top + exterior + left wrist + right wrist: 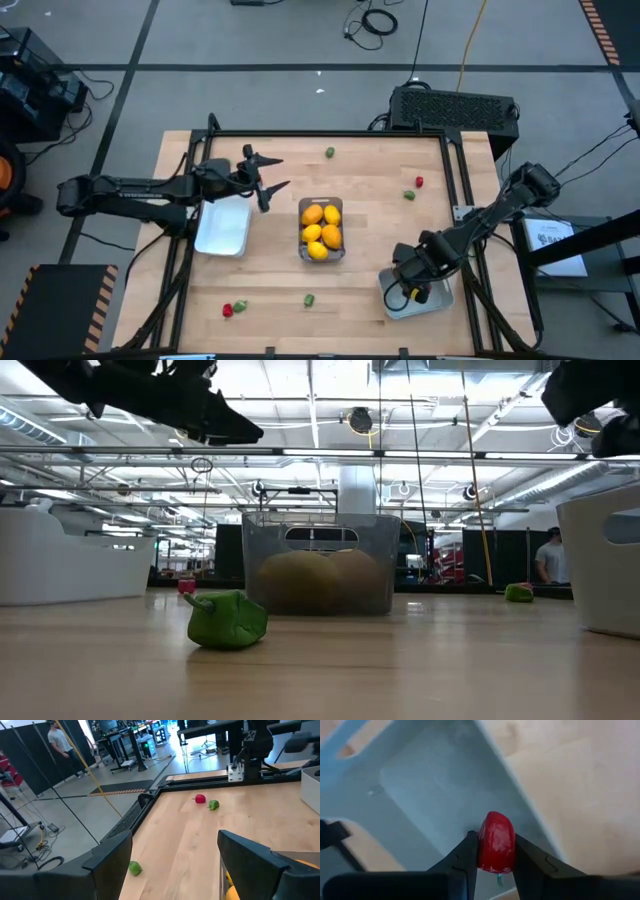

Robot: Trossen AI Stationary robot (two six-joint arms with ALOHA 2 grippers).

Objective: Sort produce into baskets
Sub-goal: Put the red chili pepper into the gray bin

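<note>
My right gripper (495,857) points down over the pale grey-blue tray (420,785) at the near right and is shut on a small red piece (495,840). In the high view its body (405,283) hides the piece. My left gripper (280,172) stands open and nearly level above the far end of the white tray (222,228), holding nothing. The clear bin (321,228) at the table's middle holds several yellow and orange lemon-like pieces (322,232). Loose green (330,152) and red (419,182) pieces lie on the table. My right gripper pinches the red piece between its two fingers, one on each of its sides (482,847). The fingers come from above, pointing down. The piece sticks out past the fingertips and hangs clear above the floor of the grey-blue tray.
More loose pieces lie near the front edge: a green one (309,299) and a red-and-green pair (234,308). Another green one (409,196) lies by the far-right red one. A black frame (455,170) rims the table. A person (60,742) stands in the room beyond.
</note>
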